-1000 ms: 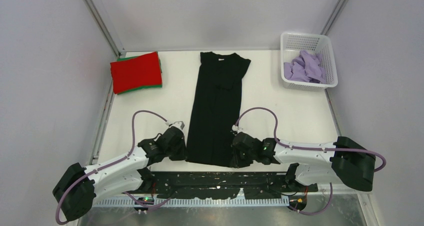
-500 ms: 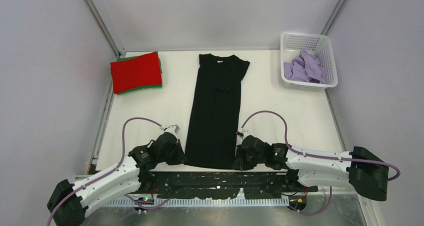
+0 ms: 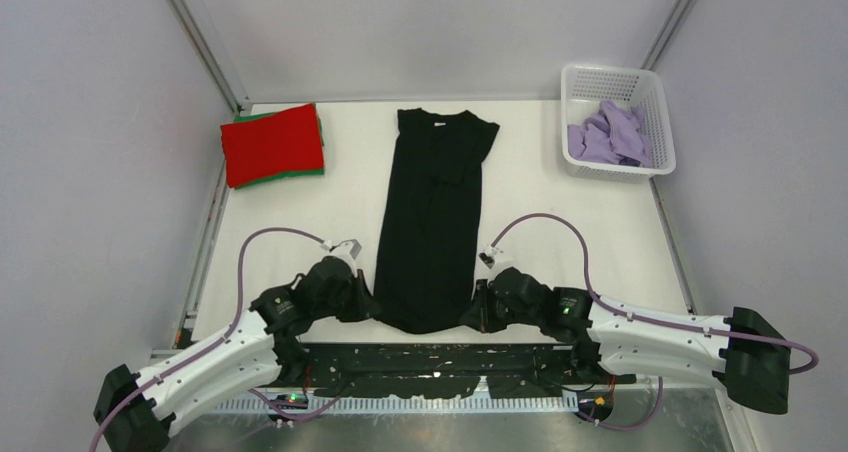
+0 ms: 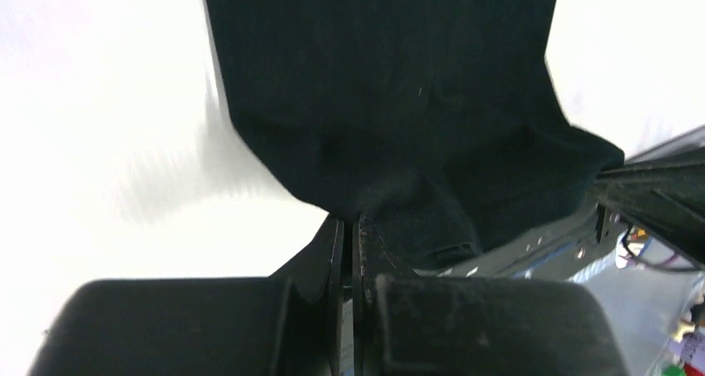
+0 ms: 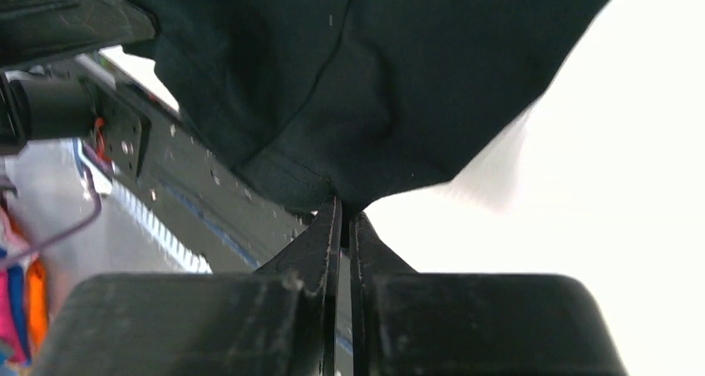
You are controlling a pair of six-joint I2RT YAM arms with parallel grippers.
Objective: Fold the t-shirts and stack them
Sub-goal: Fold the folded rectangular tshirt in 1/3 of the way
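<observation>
A large black t-shirt (image 3: 432, 222) of soft cloth lies in the middle of a white bench (image 3: 300, 222). It is folded lengthwise into a long, narrow strip. Its collar is at the far end, with a small white tag (image 3: 437, 120), and one short sleeve juts out at the far right. Two white-and-black robot arms reach in from the near edge, one on each side of the shirt's near hem. The left end effector (image 3: 366, 308) is clenched on the hem's left corner, and the left wrist view shows its black fingers (image 4: 332, 251) pressed together with dark cloth bunched at their tips. The right end effector (image 3: 478, 314) is clenched on the hem's right corner, and the right wrist view shows the same pinch (image 5: 342, 214) on a gathered fold of the fabric. Between the two grips, the hem sags in a soft curve just above a black perforated mounting plate (image 3: 450, 367). At the far left of the bench, a folded red t-shirt (image 3: 273, 144) rests on a folded green t-shirt (image 3: 318, 171), of which only the edges show. At the far right, a white plastic mesh basket (image 3: 612, 71) holds a crumpled lavender t-shirt (image 3: 610, 134).
</observation>
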